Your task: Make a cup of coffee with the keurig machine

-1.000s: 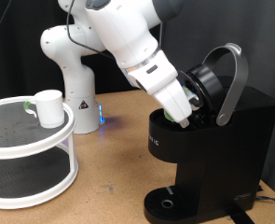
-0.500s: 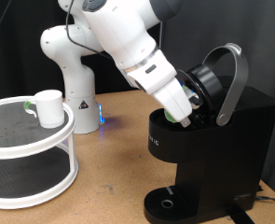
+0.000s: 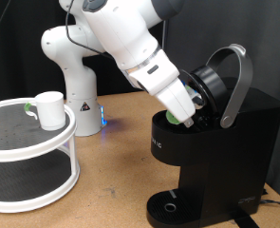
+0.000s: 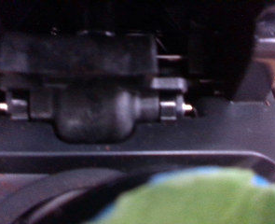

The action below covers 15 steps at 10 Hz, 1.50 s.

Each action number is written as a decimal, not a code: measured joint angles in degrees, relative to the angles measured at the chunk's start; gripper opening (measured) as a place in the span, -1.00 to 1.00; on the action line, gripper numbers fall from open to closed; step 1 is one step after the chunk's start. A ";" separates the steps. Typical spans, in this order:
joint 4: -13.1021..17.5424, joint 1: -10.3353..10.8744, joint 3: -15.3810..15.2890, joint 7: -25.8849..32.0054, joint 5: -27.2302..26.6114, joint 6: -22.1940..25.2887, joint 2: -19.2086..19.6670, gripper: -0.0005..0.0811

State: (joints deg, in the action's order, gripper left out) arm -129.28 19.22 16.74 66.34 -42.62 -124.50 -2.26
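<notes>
The keurig machine (image 3: pixel 230 142) stands at the exterior view's right with its silver-grey handle (image 3: pixel 237 81) raised and the brew head open. My gripper (image 3: pixel 184 118) reaches down into the open pod chamber, with a small green-topped pod (image 3: pixel 178 118) at its tip. In the wrist view the pod's green top (image 4: pixel 188 198) is a close blur in front of the machine's dark inner parts (image 4: pixel 95 103); the fingers themselves do not show. The white cup (image 3: pixel 49 109) stands on the top tier of a round rack at the exterior view's left, far from the gripper.
The white two-tier round rack (image 3: pixel 30 147) fills the exterior view's lower left. The arm's white base (image 3: pixel 71 71) with a blue light stands behind it. The machine's drip base (image 3: pixel 170 205) holds nothing. Bare brown tabletop (image 3: pixel 116 152) lies between rack and machine.
My gripper has shifted slightly up and toward the exterior view's left at the pod chamber, and more of the pod's green top shows. The cup and the machine have not moved.
</notes>
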 joint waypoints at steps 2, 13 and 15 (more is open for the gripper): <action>0.00 0.01 0.00 0.23 -0.05 0.73 -0.83 0.98; -0.92 -0.15 0.47 -0.77 2.82 5.00 -3.75 0.98; -1.36 -0.15 0.52 -0.75 2.82 5.00 -4.35 0.98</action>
State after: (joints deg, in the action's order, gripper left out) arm -130.63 19.07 17.26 65.59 -39.80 -119.50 -6.62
